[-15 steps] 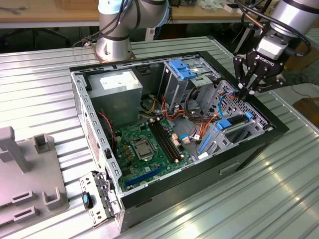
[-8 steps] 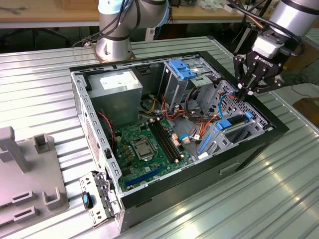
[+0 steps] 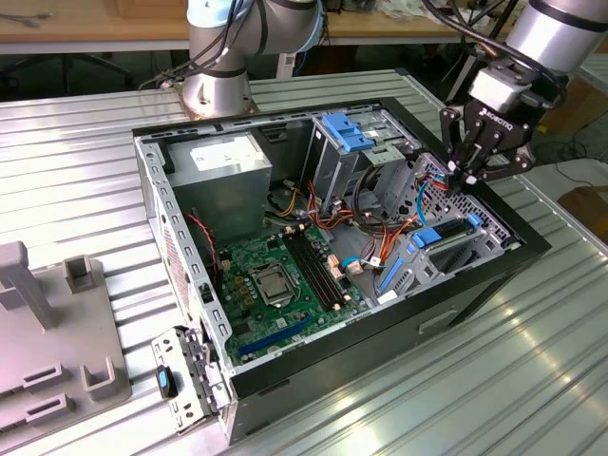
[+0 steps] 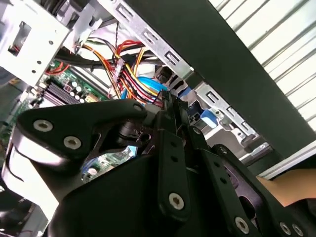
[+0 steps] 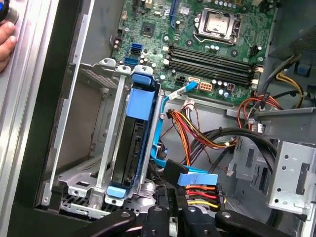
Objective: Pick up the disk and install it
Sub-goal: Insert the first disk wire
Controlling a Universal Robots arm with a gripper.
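Lying slotted beneath tool (image 3: 457, 177): disk (image 5: 133, 138)

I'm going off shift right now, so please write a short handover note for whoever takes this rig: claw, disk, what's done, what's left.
Claw: looks nearly shut with what seems to be a cable connector in it, hovering near the drive cage at the exterior view's right.
Disk: in the first wrist view it stands on edge in a slot of the cage, with its blue carrier around it, apart from the claw.
Done: the disk is in the cage.
Left: I cannot tell if it is fully seated or cabled, so check that.
Note: a person's hand is at the table edge beside the case.
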